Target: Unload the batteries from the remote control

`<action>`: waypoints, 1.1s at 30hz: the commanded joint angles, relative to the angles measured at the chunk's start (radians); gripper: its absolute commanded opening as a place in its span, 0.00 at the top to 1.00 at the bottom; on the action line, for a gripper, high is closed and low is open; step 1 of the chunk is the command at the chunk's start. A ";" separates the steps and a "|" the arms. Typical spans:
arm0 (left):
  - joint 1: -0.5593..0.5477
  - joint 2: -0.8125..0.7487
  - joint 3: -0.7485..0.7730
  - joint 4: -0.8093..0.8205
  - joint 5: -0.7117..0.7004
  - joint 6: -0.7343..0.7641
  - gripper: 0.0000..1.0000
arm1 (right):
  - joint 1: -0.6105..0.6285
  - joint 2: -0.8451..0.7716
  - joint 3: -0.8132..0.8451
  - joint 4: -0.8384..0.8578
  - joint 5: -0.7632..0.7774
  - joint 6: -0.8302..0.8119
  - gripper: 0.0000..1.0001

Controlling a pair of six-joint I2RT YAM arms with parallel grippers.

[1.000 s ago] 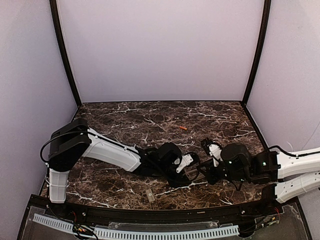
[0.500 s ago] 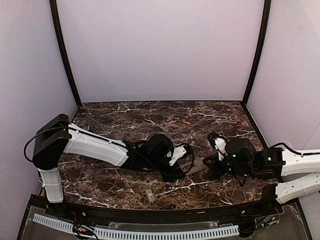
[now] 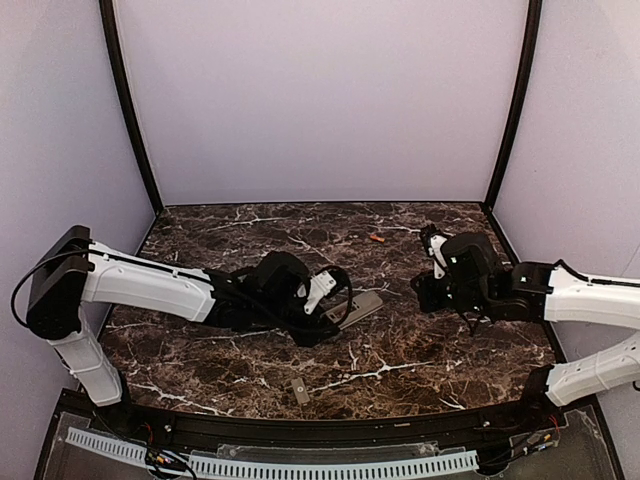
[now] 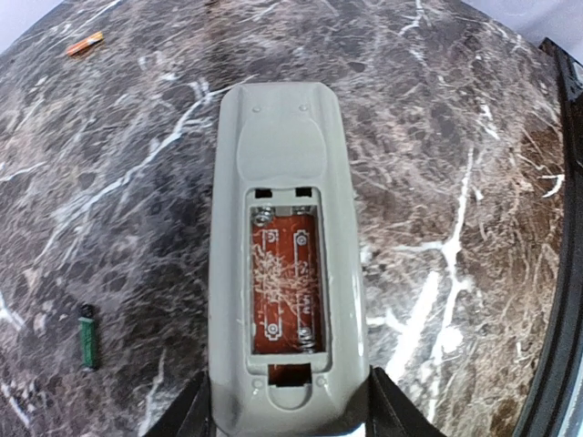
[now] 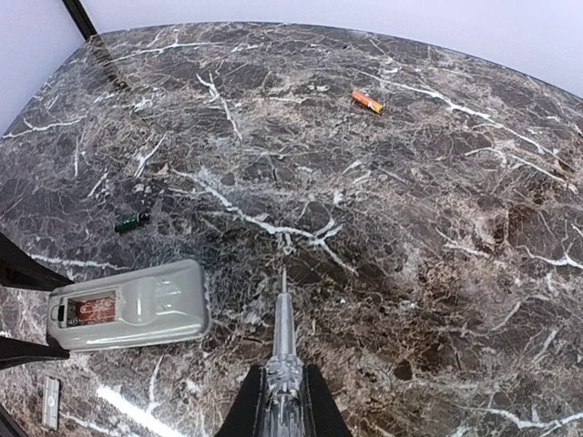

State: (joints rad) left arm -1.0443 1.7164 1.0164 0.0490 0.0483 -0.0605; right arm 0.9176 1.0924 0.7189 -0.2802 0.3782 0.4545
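Your left fingers [image 4: 196, 419] grip the slim grey remote control [image 4: 282, 182], its bay open and bare. Seen from the left wrist, the orange-red battery [image 4: 84, 44] lies on the marble counter [image 4: 474, 182] toward eleven o'clock and the dark battery [image 4: 87, 337] at eight. Your right fingers [image 5: 248, 414] pinch a thin silver pick [image 5: 282, 328]. Unloading looks done.

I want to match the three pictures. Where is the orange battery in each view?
Top external: the orange battery lies far back on the table, just right of centre.
Left wrist: top left corner.
Right wrist: upper part, right of centre.
Shared landmark: the remote control, grey back up, battery compartment open.
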 commanded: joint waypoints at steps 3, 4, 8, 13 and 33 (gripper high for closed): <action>0.036 -0.132 -0.068 -0.084 -0.204 -0.023 1.00 | -0.079 0.064 0.093 0.049 -0.044 -0.040 1.00; 0.041 -0.156 -0.077 -0.090 -0.222 -0.028 1.00 | -0.086 0.074 0.100 0.056 -0.053 -0.047 1.00; 0.064 -0.234 -0.151 -0.110 -0.309 -0.069 1.00 | -0.101 0.113 0.128 0.061 -0.076 -0.063 1.00; 0.092 -0.337 -0.250 -0.139 -0.426 -0.136 1.00 | -0.107 0.145 0.152 0.073 -0.096 -0.074 1.00; 0.253 -0.390 -0.494 -0.120 -0.541 -0.495 1.00 | -0.109 0.189 0.170 0.093 -0.141 -0.061 1.00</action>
State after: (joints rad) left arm -0.7956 1.3121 0.5556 -0.0982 -0.4728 -0.4599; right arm 0.8154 1.2774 0.8642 -0.2218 0.2504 0.3931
